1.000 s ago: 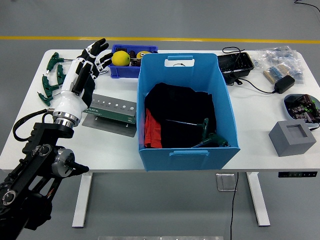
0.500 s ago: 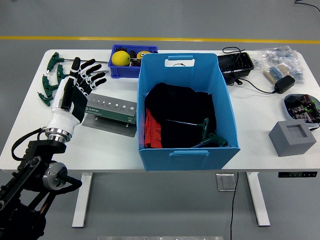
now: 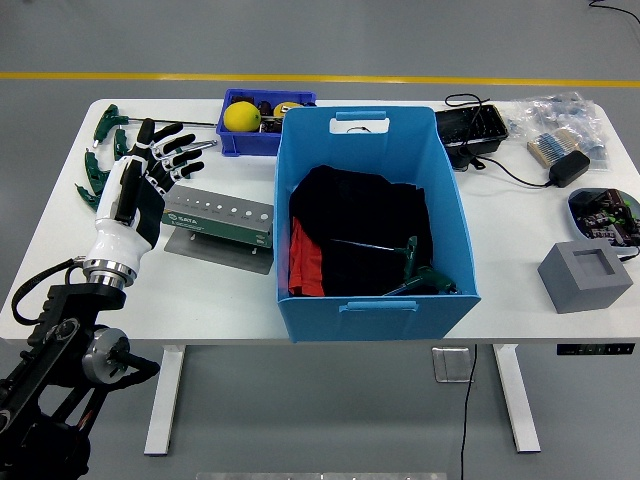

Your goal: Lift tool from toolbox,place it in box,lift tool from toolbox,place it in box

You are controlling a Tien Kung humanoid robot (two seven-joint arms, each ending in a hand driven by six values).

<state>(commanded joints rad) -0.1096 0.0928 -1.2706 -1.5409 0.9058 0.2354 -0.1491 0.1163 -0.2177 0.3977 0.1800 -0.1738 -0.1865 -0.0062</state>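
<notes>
The head view shows green-handled tools laid out in a loose row at the far left end of the white table, with their metal shafts pointing toward the middle. One more green-handled tool is seen inside the large blue box, lying on black cloth near the box's front right corner. The left hand is held over the table just right of the tool row, palm turned up and toward the right, fingers spread apart and holding nothing. A grey-green tool holder on a flat plate is placed between that hand and the blue box. Behind it, a small blue bin is found holding a yellow ball. On the table's right side, a black tray, a black power adapter with its cable, clear bags of parts, a round device and a grey block with a square recess are set well apart from the box.
</notes>
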